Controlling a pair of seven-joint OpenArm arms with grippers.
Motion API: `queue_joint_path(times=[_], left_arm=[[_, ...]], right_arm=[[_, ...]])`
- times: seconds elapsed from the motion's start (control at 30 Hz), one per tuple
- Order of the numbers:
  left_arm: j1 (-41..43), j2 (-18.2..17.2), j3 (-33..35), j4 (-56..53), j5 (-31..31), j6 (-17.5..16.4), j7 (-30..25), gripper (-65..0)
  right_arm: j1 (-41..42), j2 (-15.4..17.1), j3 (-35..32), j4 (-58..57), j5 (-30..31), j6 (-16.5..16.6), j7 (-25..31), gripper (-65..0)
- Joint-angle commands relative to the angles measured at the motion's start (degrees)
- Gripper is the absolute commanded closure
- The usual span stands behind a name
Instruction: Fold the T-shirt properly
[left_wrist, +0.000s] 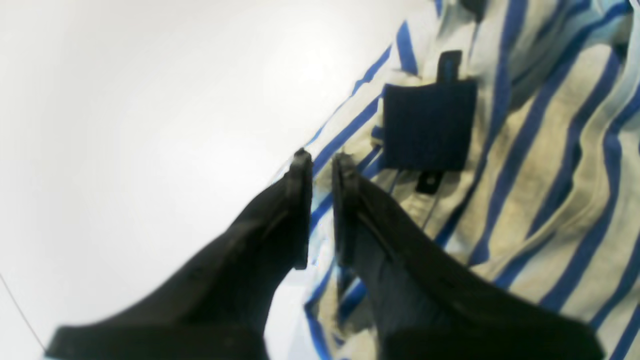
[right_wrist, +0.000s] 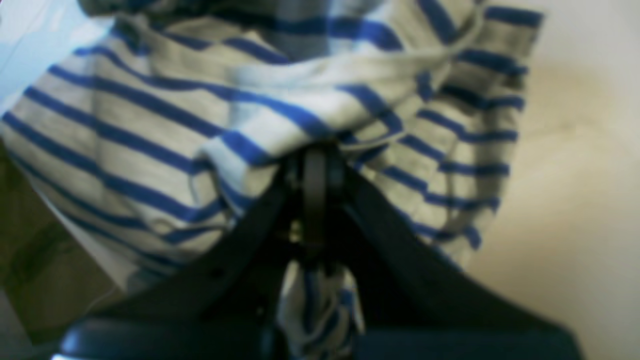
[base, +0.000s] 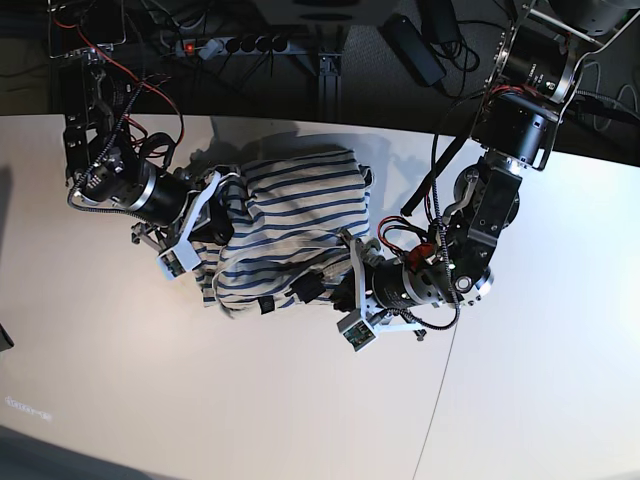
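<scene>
Where the base view reaches its upper middle, the T-shirt (base: 305, 205) lies bunched on the pale desk (base: 250, 400), white with blue stripes and full of creases. My right arm (base: 105, 150) comes in from the upper left of that frame and meets the shirt's left part, while my left arm (base: 490, 200) comes down from the upper right to its lower right part.

In the left wrist view, my left gripper (left_wrist: 322, 157) stands slightly spread near the middle of the frame, a narrow gap between its tips with striped cloth showing behind it. I cannot tell whether the tips touch the cloth. A dark square patch (left_wrist: 430, 125) sits on the shirt to the upper right of them, and the cloth fills the right side of the frame, with bare desk on the left.

In the right wrist view, my right gripper (right_wrist: 322, 155) is pressed together near the centre, its tips running in under a raised fold of the shirt. That fold hides the ends, so I cannot tell whether cloth is pinched there. Rumpled stripes spread to both sides, and the desk shows at the right edge of the frame.
</scene>
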Motion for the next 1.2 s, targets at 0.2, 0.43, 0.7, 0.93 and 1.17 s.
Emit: queue_joint_path(times=[0.2,0.43,0.7,0.93,1.17], left_arm=[[-1.4,-0.1,-1.4,1.2,-0.3,3.8,1.2,-8.4],[-1.0,-0.3,-16.8,8.7,-6.8,3.5,6.9,-8.4],[6.9,-5.7,-26.2,19.4,-20.1,0.8,10.5,-8.4],[22.2,-5.7,-33.5,31.7,-21.6,-0.4,10.4,-8.4],[35.2,-5.7,-44.1,39.1,-24.3,-3.7,10.5,-8.4]], right_arm=[[0.9,-0.7,7.7,1.7,1.1,-0.1,1.3,0.0],[1.1,-0.7,23.5,2.3,5.3,0.1,0.8,0.0],[0.5,-0.1,39.8,2.3,13.7,0.6,-7.0,0.0],[-6.5,1.0,43.7,2.4,15.2,0.6,-6.8,0.0],[-14.8,1.0,43.8,2.4,15.2,0.6,-6.8,0.0]])
